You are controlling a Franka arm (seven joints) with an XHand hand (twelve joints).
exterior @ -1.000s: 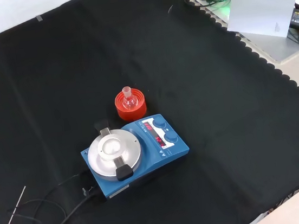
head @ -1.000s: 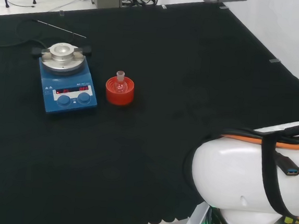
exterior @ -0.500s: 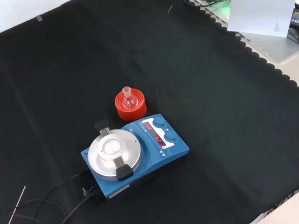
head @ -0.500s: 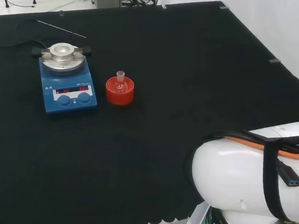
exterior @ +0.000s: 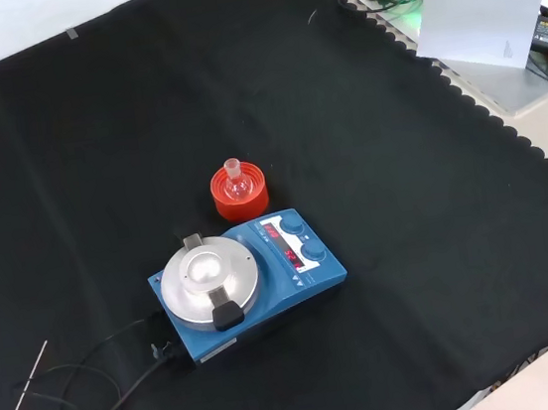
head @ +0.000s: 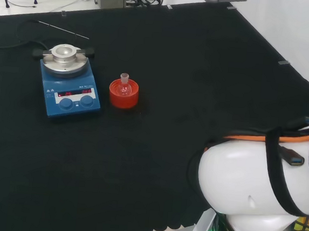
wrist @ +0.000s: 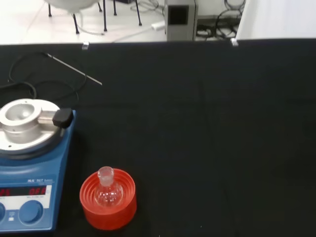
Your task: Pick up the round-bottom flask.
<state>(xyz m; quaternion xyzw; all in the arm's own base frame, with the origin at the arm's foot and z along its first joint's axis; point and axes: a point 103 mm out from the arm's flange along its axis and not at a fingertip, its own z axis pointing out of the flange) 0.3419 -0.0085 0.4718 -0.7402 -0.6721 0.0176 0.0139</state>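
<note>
A small clear round-bottom flask [head: 124, 85] stands upright, neck up, in a red ribbed ring stand [head: 123, 98] near the middle of the black cloth. In the front view the flask [exterior: 237, 180] and its stand [exterior: 241, 202] sit just behind the blue hotplate. From the wrist view the flask [wrist: 108, 189] in its stand [wrist: 109, 216] is some way off and nothing touches it.
A blue hotplate stirrer [head: 70, 94] with a silver top plate stands left of the stand in the head view, also seen as the hotplate [exterior: 301, 262] and the hotplate [wrist: 24, 207]. Its cable and a thin metal rod [head: 63, 29] lie beyond it. The arm's white link [head: 250, 194] stands at the lower right.
The arm's white link in the head view has shifted slightly. The flask, its stand and the hotplate have not moved.
</note>
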